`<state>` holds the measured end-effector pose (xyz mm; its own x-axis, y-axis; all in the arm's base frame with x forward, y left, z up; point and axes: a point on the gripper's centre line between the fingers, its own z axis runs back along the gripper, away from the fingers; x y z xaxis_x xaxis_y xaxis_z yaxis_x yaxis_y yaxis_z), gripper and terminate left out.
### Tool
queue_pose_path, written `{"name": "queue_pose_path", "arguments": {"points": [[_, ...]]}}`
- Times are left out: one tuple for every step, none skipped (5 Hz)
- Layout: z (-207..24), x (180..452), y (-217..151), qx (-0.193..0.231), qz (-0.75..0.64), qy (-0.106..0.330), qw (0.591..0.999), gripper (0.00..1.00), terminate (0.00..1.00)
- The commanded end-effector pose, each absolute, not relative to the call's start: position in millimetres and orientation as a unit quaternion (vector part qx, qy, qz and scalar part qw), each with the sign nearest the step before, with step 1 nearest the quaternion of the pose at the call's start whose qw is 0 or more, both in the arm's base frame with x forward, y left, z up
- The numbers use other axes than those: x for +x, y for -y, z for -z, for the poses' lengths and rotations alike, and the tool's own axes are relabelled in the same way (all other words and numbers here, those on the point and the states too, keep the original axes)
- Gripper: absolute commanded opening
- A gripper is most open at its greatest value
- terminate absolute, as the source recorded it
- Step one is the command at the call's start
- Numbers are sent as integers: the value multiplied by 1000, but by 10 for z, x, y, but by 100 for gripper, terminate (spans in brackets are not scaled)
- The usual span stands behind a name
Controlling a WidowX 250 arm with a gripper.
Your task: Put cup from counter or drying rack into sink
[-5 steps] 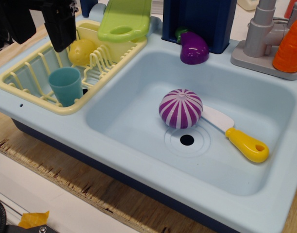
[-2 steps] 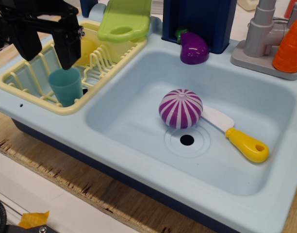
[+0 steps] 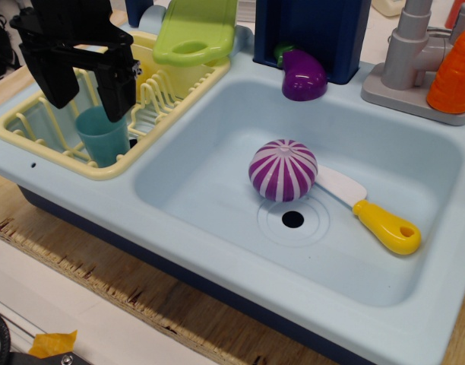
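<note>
While I view the sink w/ striped ball and toy knife inside, the drying rack holds the cup upright; gripper spread wide, fingers straddling its rim.

Gripper comes down over the cup

The black gripper was up high at the back of the drying rack a second ago, with both dark fingers showing, one near the yellow round toy. Now it has moved forward and lower. Both of its fingers show, spread wide apart, and they hang right at the top of the teal cup. One finger now covers part of the cup's rim. The other finger is out to the left over the rack. The yellow toy is now hidden behind the gripper. The gripper has dropped a little more since the last picture.
</note>
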<state>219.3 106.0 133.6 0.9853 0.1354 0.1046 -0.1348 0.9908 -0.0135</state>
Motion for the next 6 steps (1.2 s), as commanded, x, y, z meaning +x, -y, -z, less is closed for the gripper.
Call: {"name": "queue_pose_path", "arguments": {"points": [[-1248,2169,-1143,-14,-78,57,995,100,0],[-1165,2138,-1165,-27,-83,52,995,100,0],[-1072,2154,-1184,-40,-80,49,995,100,0],[-1056,2158,-1183,-40,-84,40,995,0,0],[-1060,2151,-1176,-41,-87,40,995,0,0],[-1063,2158,-1173,-40,-87,31,995,0,0]]}}
